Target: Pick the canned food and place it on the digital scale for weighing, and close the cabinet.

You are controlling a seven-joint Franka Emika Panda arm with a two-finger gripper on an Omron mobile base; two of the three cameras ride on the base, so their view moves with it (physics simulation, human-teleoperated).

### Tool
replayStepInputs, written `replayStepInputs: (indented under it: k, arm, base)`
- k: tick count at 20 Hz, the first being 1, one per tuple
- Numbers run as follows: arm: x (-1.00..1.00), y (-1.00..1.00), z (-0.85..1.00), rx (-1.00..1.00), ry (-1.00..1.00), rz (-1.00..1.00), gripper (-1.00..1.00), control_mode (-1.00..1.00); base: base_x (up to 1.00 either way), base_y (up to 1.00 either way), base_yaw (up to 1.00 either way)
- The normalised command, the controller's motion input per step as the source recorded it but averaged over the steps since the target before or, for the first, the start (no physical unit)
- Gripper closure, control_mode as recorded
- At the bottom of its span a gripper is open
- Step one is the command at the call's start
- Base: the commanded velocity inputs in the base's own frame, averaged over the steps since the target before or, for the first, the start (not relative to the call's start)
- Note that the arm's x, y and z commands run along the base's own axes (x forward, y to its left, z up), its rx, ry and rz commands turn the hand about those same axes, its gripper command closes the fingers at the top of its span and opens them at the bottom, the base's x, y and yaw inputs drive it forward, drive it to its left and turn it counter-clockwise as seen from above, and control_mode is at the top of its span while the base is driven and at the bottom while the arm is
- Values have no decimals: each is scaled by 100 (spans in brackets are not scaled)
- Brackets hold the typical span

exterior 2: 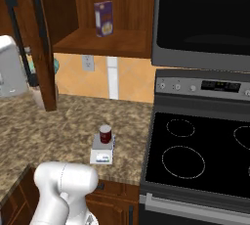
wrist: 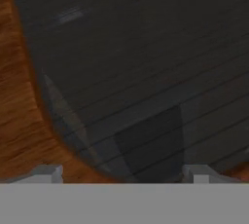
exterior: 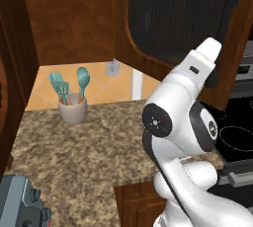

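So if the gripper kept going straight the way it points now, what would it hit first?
Most likely the cabinet door: its dark ribbed panel lies right ahead of the gripper, whose fingertips stand apart. It looks very near, though depth is hard to judge.

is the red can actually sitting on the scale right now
Touching. In the right base view the canned food stands upright on the grey platform of the digital scale, its base meeting the platform with no gap showing, behind the white display panel.
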Motion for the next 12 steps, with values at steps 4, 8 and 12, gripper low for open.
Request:
replayStepInputs:
  k: [4, 8, 12]
  arm:
    - [32, -34, 16, 8, 0, 0, -100, -100]
    - [39, -25, 3, 10, 0, 5, -100, -100]
    - [53, -33, 0, 14, 0, 12, -100, -100]
  base:
    - [0, 0, 0]
    - [0, 0, 0]
    - [0, 0, 0]
